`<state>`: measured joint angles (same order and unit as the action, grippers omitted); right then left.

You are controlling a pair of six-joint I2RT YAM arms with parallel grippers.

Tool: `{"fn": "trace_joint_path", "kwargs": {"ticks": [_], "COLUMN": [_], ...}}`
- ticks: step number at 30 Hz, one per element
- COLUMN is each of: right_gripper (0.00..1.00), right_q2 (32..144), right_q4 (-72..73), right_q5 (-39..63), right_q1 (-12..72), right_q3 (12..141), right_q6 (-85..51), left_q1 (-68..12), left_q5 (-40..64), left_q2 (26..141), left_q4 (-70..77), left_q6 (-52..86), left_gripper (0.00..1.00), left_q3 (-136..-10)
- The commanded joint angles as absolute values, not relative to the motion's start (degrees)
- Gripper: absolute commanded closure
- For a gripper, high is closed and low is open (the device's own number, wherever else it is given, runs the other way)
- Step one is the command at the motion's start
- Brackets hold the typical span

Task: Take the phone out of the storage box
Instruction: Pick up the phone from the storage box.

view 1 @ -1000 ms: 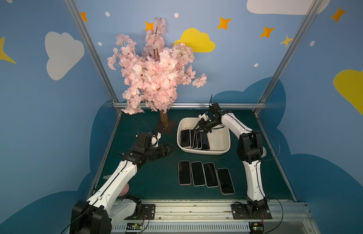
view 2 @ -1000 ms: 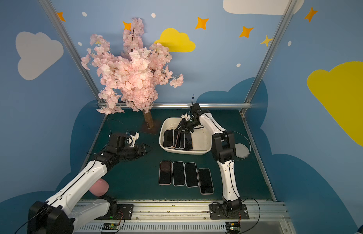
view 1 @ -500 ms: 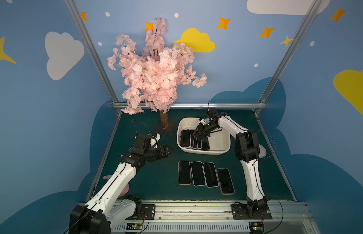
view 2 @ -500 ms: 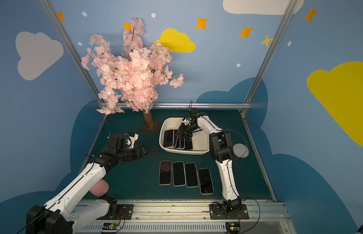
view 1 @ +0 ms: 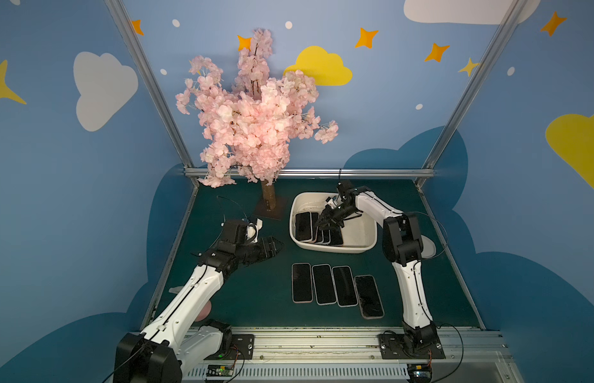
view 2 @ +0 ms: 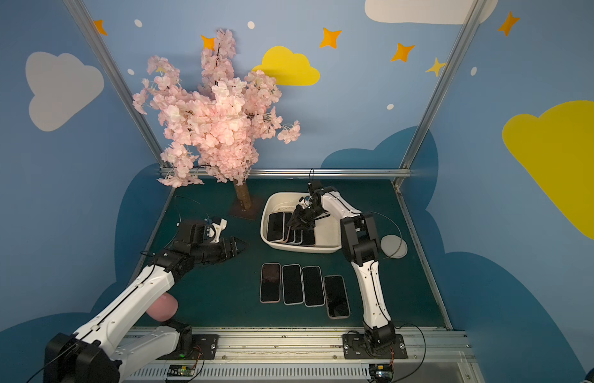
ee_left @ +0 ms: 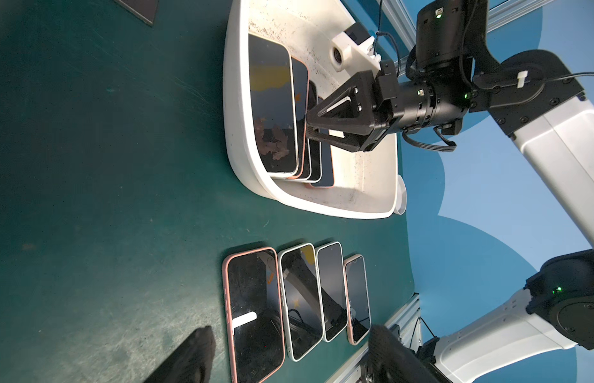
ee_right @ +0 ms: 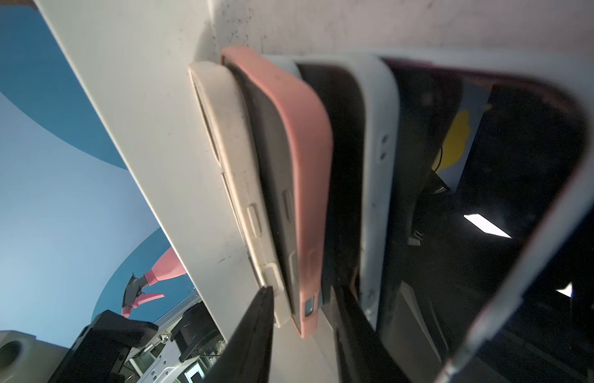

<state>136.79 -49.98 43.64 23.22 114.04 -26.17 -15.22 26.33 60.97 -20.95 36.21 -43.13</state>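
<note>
Pink-cased phone (ee_right: 308, 172) stands in storage box (ee_right: 149, 132) between right gripper's (ee_right: 302, 291) part-closed jaws; grip unclear.

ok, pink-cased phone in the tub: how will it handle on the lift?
Probably rigid: the pink-cased phone is a flat slab. Its matte case likely grips better than bare glass. It leans on edge against the cream phone in the storage box, so lifting may drag or tip neighbours.

A pink blossom tree (view 1: 255, 109) stands at the table's (view 1: 255, 305) back edge. A white disc (view 2: 393, 246) lies far to the tree's right, and a pink bottle (view 2: 163, 306) lies well in front of it.
</note>
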Motion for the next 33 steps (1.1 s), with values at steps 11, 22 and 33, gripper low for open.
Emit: {"fn": "trace_joint_path", "kwargs": {"ticks": [11, 22, 33], "right_gripper": [0.62, 0.87, 0.97], "right_q2": [140.8, 139.7, 133.3], "right_q4": [-51.2, -49.9, -49.9], "right_q5": [38.2, 36.1, 34.8], "right_q1": [25.9, 25.7, 22.7], "right_q3": [117.5, 117.1, 112.8], "right_q6": [-26.6, -27.7, -26.7], "left_q1": [-14.6, -14.1, -14.0], "left_q5": [26.3, 26.0, 26.3], "left_q2": [60.4, 59.3, 59.5], "left_q4": [-22.6, -22.9, -21.1], "left_q6": [34.4, 34.8, 36.4], "left_gripper": [0.23, 0.23, 0.23], "left_q3": [-43.3, -43.1, -42.9]}}
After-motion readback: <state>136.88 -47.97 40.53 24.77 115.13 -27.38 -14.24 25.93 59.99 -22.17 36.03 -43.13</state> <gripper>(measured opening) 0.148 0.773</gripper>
